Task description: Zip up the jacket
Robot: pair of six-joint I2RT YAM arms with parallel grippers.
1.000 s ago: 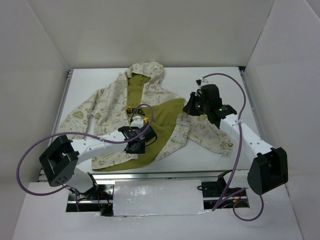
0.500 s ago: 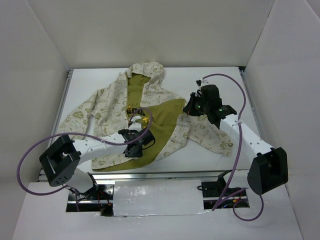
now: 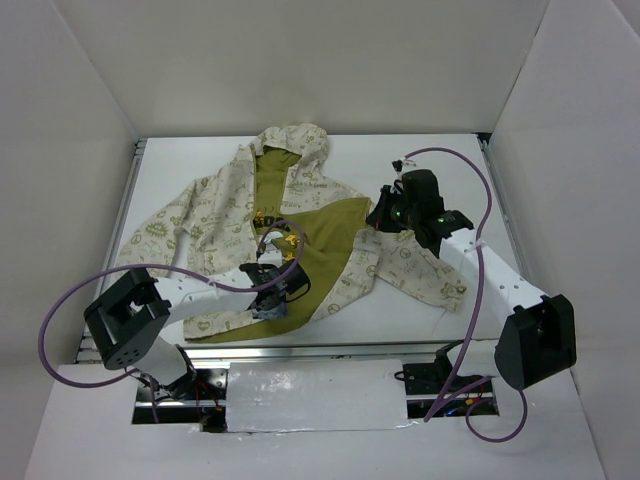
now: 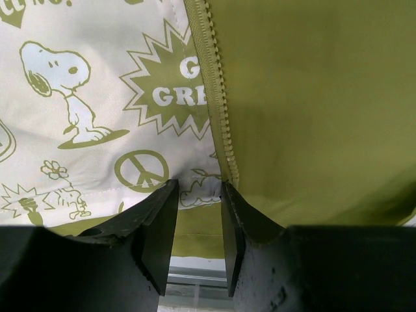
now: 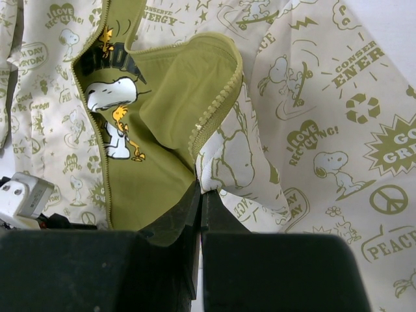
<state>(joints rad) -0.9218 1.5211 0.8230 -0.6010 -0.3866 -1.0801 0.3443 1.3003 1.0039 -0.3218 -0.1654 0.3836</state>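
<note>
The cream doodle-print jacket (image 3: 220, 225) lies open on the table, hood at the far side. My left gripper (image 3: 270, 300) is open at the near hem of the jacket's left panel. In the left wrist view the gripper (image 4: 197, 192) straddles the bottom end of the olive zipper teeth (image 4: 218, 97), with the panel's corner between the fingers (image 4: 159, 227). My right gripper (image 3: 383, 218) is shut on the right panel's zipper edge and holds it folded up. In the right wrist view the gripper (image 5: 200, 188) pinches that fabric edge (image 5: 214, 114).
An olive lining with a white cartoon figure (image 5: 114, 97) lies inside the open jacket (image 3: 275, 225). White walls close in the table on three sides. The table's near edge rail (image 4: 188, 286) lies just below the left gripper. Purple cables loop over both arms.
My left gripper has moved toward the near hem along the left panel's zipper edge. The right arm and its hold on the jacket have not changed.
</note>
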